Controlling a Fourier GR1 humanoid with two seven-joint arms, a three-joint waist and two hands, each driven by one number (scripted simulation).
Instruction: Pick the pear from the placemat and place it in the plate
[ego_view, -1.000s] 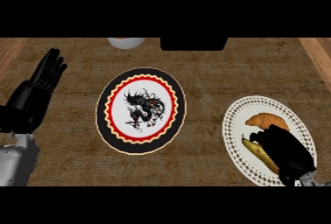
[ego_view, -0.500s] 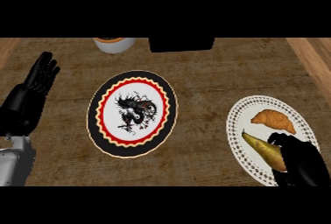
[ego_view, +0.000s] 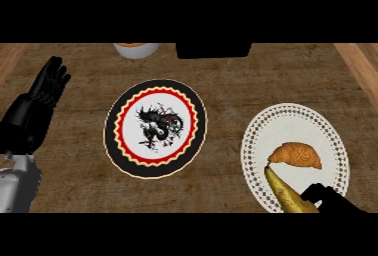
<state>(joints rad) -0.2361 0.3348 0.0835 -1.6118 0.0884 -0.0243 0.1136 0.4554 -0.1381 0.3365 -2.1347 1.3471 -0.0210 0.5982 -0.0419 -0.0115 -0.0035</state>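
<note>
Pear (ego_view: 286, 192): seen against white placemat (ego_view: 325, 129) at 4 o'clock, my right hand (ego_view: 334, 201) next to it in view, fingers on or off it unclear. Croissant (ego_view: 297, 154) beside. Round dragon plate at centre. Left hand (ego_view: 38, 102), fingers straight, at 9 o'clock.

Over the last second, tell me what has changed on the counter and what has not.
The right robot hand has drawn back toward the view's lower right corner and no longer covers the pear, which now shows against the white placemat beside the croissant. Whether its fingers are off the pear is unclear. The view itself drifted. The left robot hand stays open at the left edge, and the dragon plate is unmoved.
</note>
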